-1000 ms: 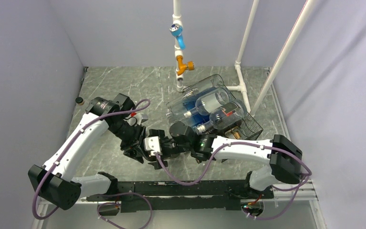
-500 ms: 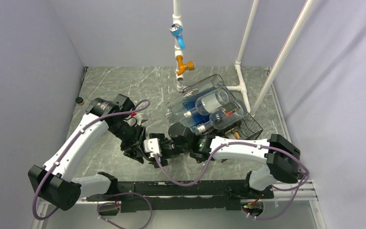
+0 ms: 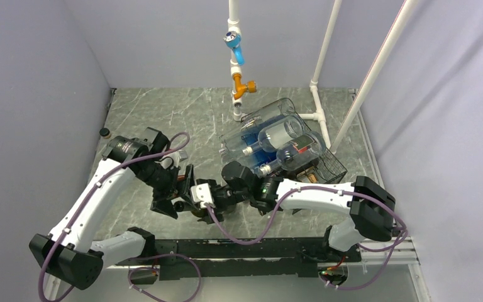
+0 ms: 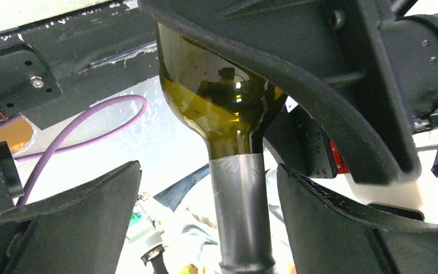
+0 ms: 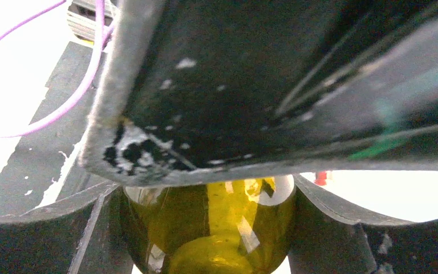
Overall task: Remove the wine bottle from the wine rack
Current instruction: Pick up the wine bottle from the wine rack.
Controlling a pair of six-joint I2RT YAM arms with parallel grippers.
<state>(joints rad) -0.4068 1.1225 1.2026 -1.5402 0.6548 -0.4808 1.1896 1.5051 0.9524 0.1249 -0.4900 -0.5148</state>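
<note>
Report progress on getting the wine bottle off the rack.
Done: the wine bottle is off the wine rack, out between the two arms. In hand: the right gripper clamps its olive body, while the left gripper stands open around the foil neck without touching. Left: probably setting the bottle down on the table and letting go; the clear bottles lie on the rack.

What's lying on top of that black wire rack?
Several clear bottles lie piled on the wine rack; one shows blue inside, one has a grey label. Whatever sits in the tiers beneath them is covered and can't be made out.
</note>
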